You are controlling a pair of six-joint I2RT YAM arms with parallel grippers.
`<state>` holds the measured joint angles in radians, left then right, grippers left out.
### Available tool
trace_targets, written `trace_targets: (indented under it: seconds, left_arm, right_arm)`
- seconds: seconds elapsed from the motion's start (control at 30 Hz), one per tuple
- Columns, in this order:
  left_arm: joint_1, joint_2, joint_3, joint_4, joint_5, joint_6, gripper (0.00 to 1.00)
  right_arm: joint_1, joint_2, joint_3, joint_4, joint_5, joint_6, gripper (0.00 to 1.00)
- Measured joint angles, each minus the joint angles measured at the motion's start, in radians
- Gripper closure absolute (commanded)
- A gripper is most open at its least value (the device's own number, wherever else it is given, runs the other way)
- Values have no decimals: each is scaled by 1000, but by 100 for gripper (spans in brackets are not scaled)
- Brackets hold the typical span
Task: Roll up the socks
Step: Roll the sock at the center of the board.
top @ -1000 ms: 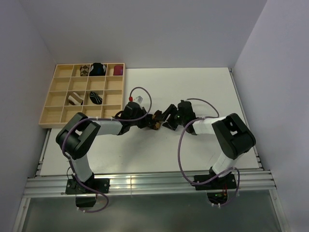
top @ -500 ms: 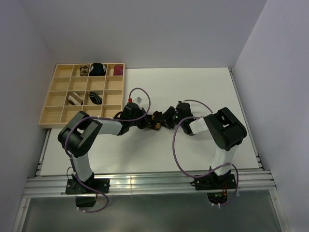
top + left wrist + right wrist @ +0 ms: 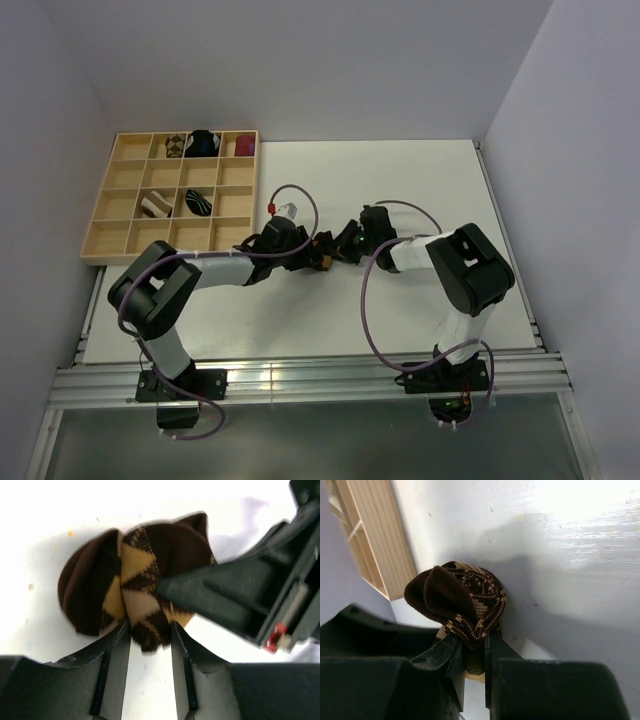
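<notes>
Brown argyle sock (image 3: 150,570) bridges outstretched left tool (image 3: 149,627) and right tool (image 3: 472,642).

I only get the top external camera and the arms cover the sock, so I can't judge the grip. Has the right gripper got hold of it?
Observer: Yes, the right wrist view shows the right gripper pinched on the edge of the argyle sock.
Operator: And the left one?
Observer: The left gripper has its fingers apart, a fold of the sock between them.
Operator: What shape is the sock?
Observer: A rounded bundle, plain brown fabric wrapped over part of the pattern.
</notes>
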<state>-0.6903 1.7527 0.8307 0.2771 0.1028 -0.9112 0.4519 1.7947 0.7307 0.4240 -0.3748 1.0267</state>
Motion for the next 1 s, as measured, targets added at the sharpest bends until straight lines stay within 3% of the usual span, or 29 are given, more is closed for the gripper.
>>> trace_targets:
  seconds: [0.23, 0.47, 0.7, 1.0]
  left_arm:
    - [-160, -117, 13, -152, -300, 130, 53]
    - [-318, -138, 45, -146, -564, 307, 52]
    - [-332, -105, 69, -76, -645, 436, 53]
    - [-336, -34, 70, -24, -641, 509, 52]
  right_arm:
    - [5, -32, 91, -224, 55, -39, 100]
    - [7, -34, 163, -373, 77, -59, 100]
    - [11, -34, 194, -444, 80, -71, 100]
    - [11, -34, 206, -474, 79, -75, 100]
